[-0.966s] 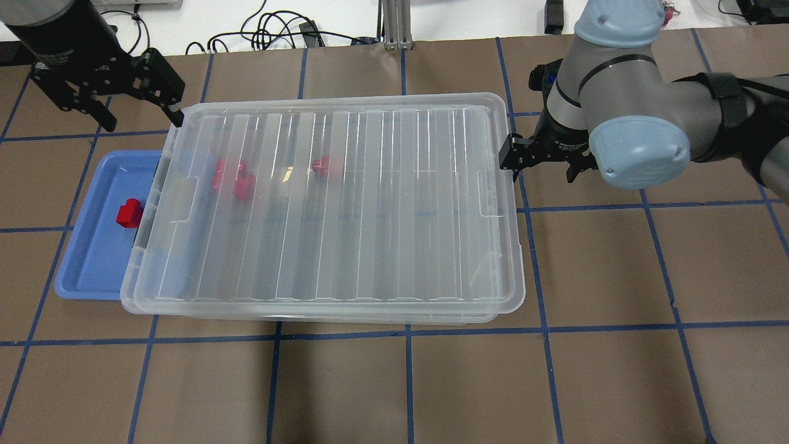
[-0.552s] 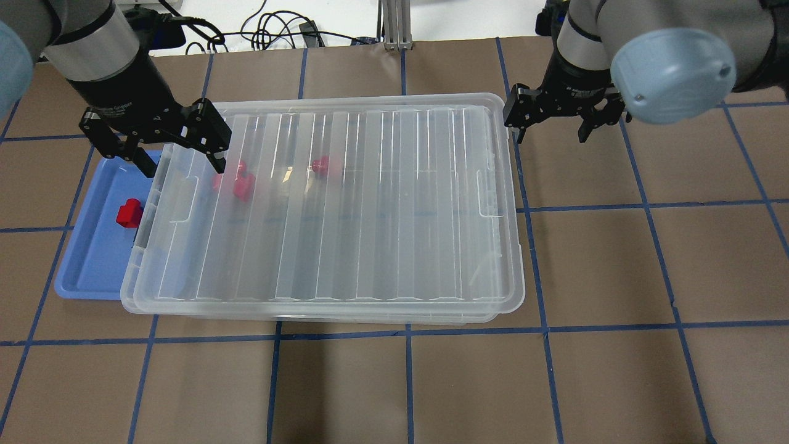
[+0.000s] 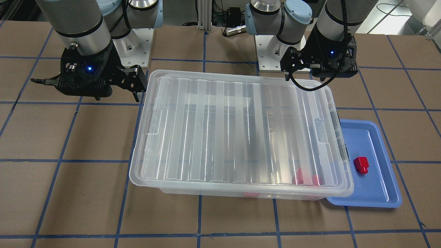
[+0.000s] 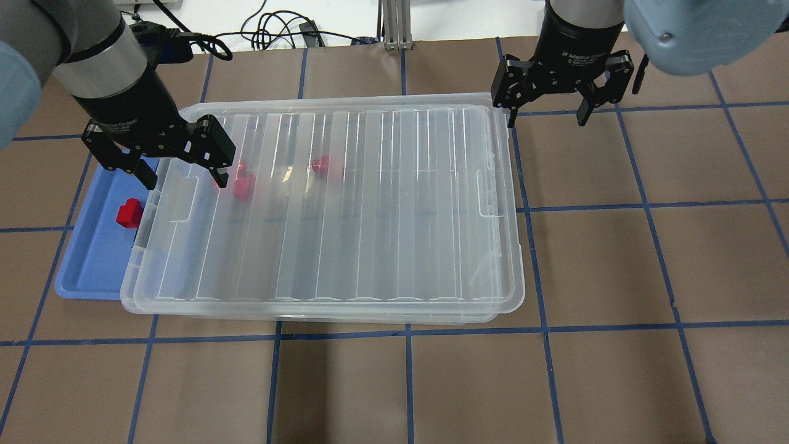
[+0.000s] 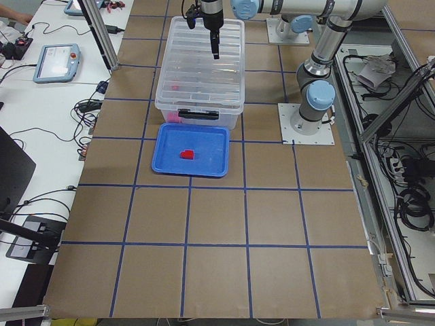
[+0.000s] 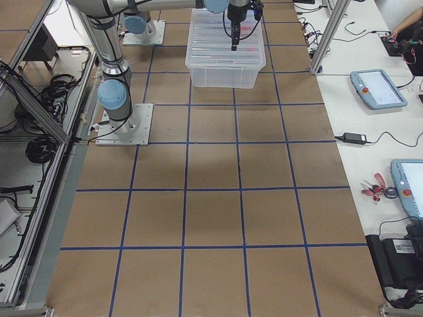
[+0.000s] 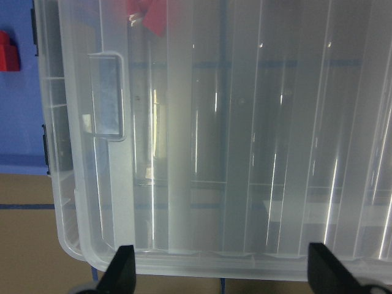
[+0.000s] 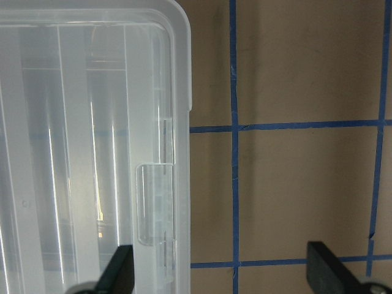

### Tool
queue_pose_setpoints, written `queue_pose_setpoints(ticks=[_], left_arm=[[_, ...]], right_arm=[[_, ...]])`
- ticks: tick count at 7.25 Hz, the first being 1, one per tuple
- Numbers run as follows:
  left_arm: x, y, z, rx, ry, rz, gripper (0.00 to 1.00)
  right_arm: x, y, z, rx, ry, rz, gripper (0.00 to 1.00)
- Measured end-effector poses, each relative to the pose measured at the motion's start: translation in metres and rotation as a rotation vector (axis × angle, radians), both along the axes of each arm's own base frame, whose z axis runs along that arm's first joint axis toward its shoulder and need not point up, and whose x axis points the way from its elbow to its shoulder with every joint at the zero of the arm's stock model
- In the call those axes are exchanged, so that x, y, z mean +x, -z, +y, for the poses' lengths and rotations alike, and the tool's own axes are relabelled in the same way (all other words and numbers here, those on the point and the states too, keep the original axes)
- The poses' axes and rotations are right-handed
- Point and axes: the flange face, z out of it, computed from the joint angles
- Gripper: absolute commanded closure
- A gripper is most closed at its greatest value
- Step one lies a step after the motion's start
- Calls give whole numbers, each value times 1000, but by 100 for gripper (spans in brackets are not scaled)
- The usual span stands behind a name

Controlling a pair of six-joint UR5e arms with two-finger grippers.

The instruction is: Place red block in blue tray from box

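The clear box (image 4: 327,203) stands mid-table with its ribbed lid on. Inside, two red blocks (image 4: 243,184) lie together at the far left, and one more lies further right (image 4: 320,164). The blue tray (image 4: 92,246) lies at the box's left end, partly under its rim, with one red block (image 4: 129,213) in it. My left gripper (image 4: 183,171) is open and empty above the lid's near-left part. Its wrist view shows the lid's handle recess (image 7: 107,95). My right gripper (image 4: 546,117) is open and empty high beside the middle of the box's right end.
Cables (image 4: 271,31) and an aluminium post (image 4: 394,24) sit at the table's far edge. The arm bases (image 3: 134,38) stand behind the box. Brown paper with a blue tape grid (image 4: 555,327) covers the table on the near and right sides.
My left gripper came in from beyond the box's far-left corner to over the lid's left end. My right gripper rose higher beside the box's right end.
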Motion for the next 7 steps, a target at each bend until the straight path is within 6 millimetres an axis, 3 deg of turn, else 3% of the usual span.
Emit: queue_pose_setpoints(ticks=[7], left_arm=[[3,4,1,8,6,-17,0]], right_arm=[[1,-3,0,-47,-4,-7,0]])
